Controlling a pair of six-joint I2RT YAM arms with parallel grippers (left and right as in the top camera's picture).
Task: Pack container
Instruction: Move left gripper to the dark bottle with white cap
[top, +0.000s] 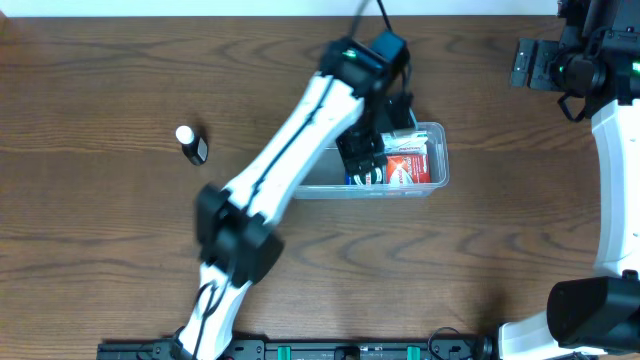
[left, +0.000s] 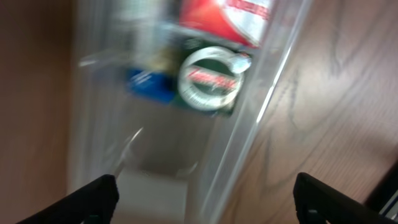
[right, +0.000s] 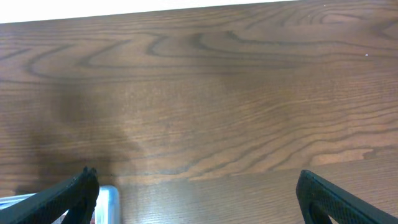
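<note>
**Inspector:** Where is the container sitting?

**Assistant:** It is lying on the table, directly beneath the left gripper. That gripper's fingers are standing spread wide, grasping nothing.

**Inspector:** Contents?

**Assistant:** A red-and-white box is lying at the container's right end. A round green-and-white item is sitting just beside it, and a blue item, too blurred to identify, next to that.

**Inspector:** Outside the container?

**Assistant:** A small bottle is lying well to its left. The right gripper is hovering well to the container's right, fingers released and empty.
</note>
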